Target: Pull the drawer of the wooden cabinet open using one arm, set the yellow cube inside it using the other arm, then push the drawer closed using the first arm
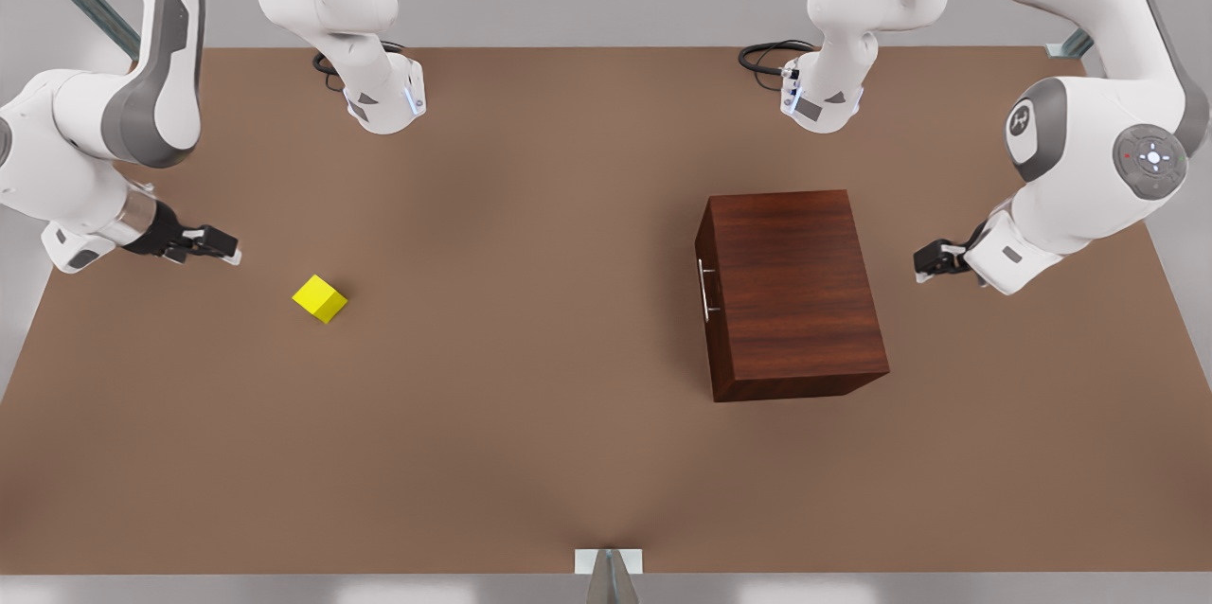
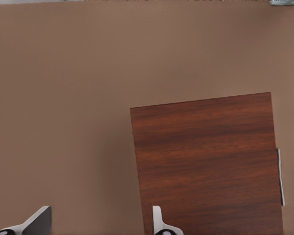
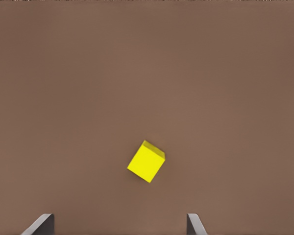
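The drawer sits flush in the wooden cabinet, its silver bar handle untouched, and the yellow cube lies on the brown table well off to the front view's left. So, by my reckoning, nothing is done yet. The left gripper hangs beside the cabinet's handle-less side, fingers spread and empty. The right gripper hovers near the cube, jaws parted wide, holding nothing.
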